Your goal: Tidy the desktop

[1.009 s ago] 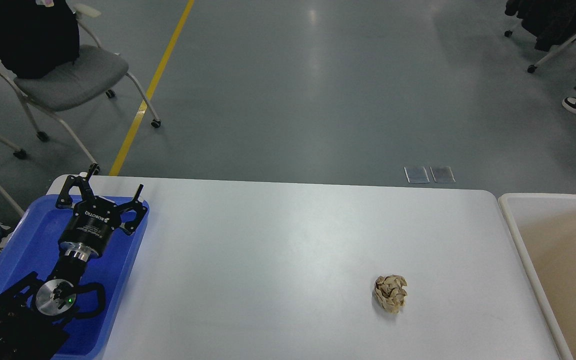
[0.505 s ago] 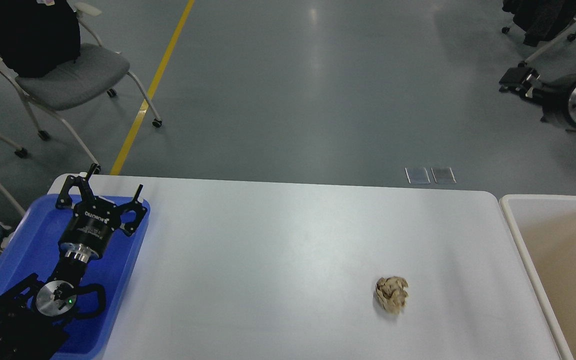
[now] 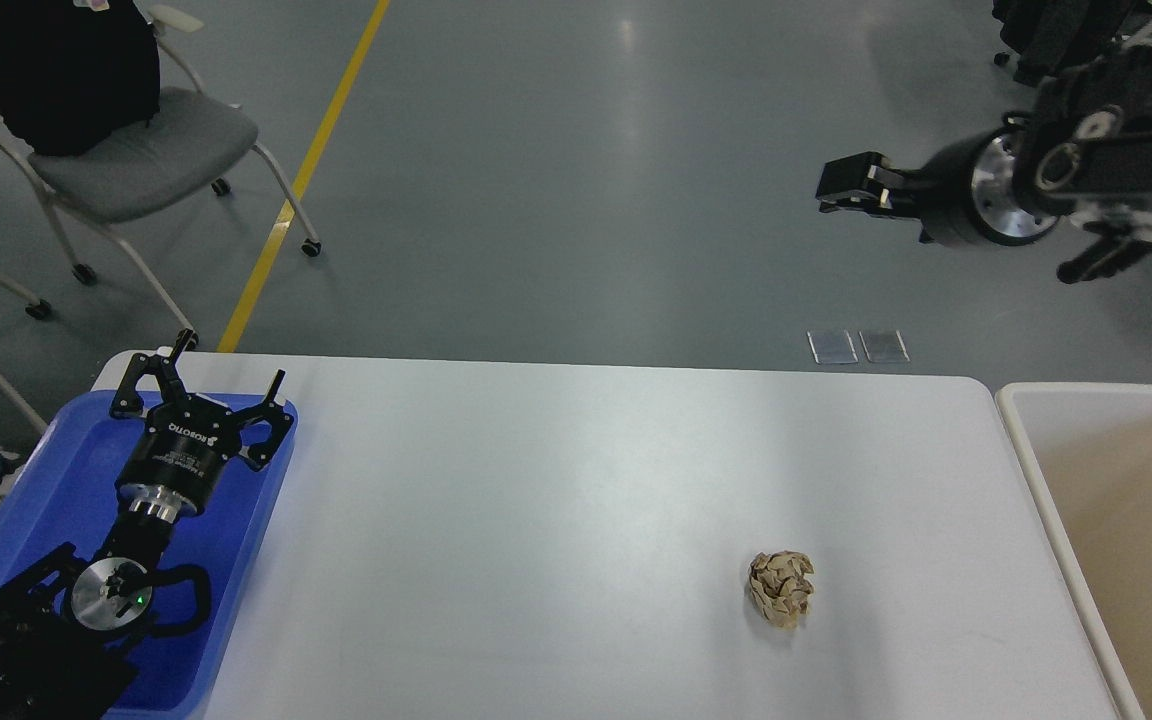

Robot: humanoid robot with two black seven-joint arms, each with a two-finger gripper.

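The white desktop (image 3: 556, 520) fills the lower part of the head view. A crumpled beige paper ball (image 3: 782, 588) lies on it, right of the middle and near the front edge. My left gripper (image 3: 229, 362) hangs over the far end of the blue tray, fingers spread wide, open and empty, far left of the ball. My right gripper (image 3: 841, 186) is high at the upper right, over the floor beyond the table's far edge and well away from the ball. It is seen side-on, so I cannot tell its fingers apart.
A blue plastic tray (image 3: 56, 470) sits on the desktop's left end under my left arm. A white-rimmed beige bin (image 3: 1031, 470) stands against the table's right end. Grey wheeled chairs (image 3: 136, 150) stand on the floor at the far left.
My right arm has swung into view from the upper right and reached leftward above the floor. The left arm, the paper ball and the tray have not moved.
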